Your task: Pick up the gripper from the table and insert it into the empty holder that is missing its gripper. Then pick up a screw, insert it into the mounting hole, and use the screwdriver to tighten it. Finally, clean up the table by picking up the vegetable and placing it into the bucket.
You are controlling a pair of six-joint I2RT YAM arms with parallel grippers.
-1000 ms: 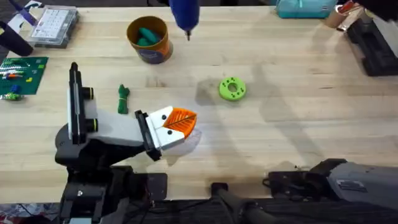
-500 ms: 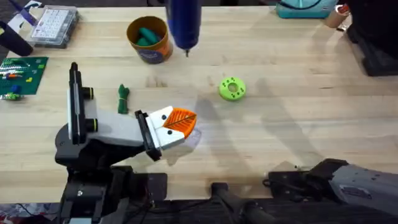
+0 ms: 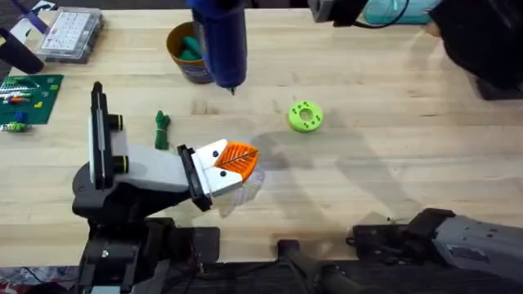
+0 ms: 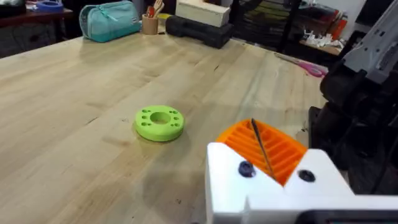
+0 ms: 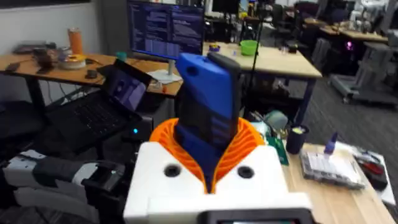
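The right gripper [image 5: 208, 165] is squeezed tight on the blue screwdriver [image 5: 208, 109]. Its orange pads [image 5: 249, 142] press on both sides of the tool's fat body. From above, the screwdriver [image 3: 221, 41] hangs up in the air over the far part of the wooden table [image 3: 392, 163]. Its thin metal tip points down, close to the orange bucket [image 3: 189, 53]. The screwdriver covers part of the bucket from this view. Something teal sits inside the bucket.

The left gripper [image 3: 233, 167] rests low over the table near the front. Its orange pads [image 4: 264, 146] are pressed together with nothing between them.

The little dark green vegetable [image 3: 162, 129] lies on the table just beside the left arm. It is well apart from the bucket. A lime-green round disc [image 3: 306, 116] with a hole in the middle lies farther to the right. In the left wrist view, the disc [image 4: 159, 122] sits flat on the wood, apart from the pads.
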